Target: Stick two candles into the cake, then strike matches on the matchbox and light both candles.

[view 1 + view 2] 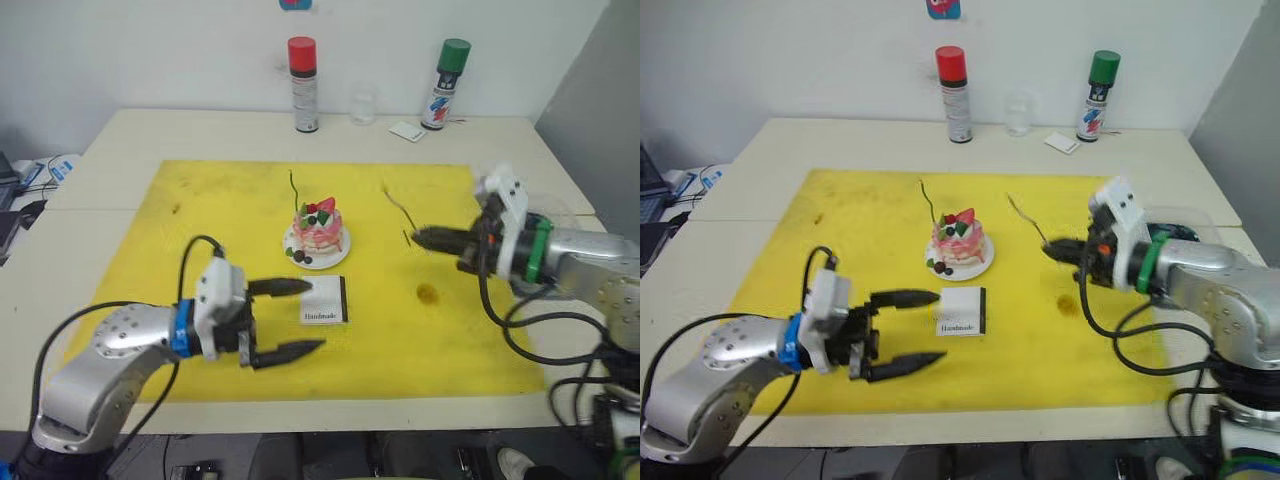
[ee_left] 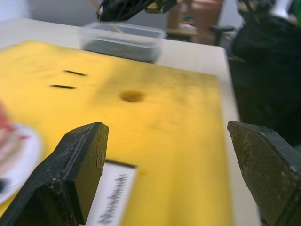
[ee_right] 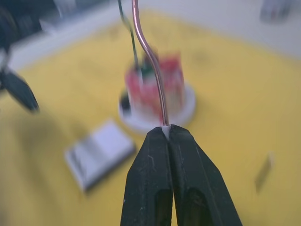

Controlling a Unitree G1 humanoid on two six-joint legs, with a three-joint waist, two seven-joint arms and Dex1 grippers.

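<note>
Right gripper (image 3: 165,131) pinches 1 candle (image 3: 149,61) at its base | thin, bendy, fragile: grip low | left gripper (image 1: 292,318) wide by matchbox (image 1: 325,300) | cake (image 1: 318,228) holds 1.

Matt yellow mat (image 1: 200,300) covers a smooth pale table (image 1: 100,160); glossy spray cans (image 1: 302,85) carry plastic caps; matchbox (image 1: 325,300) looks like white card; textured black rubbery fingertips (image 2: 75,179)

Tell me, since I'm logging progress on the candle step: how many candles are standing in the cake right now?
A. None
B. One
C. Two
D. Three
B. One thin candle stands in the cake, while the right gripper is shut on the second candle, held in the air beside the cake.
</note>
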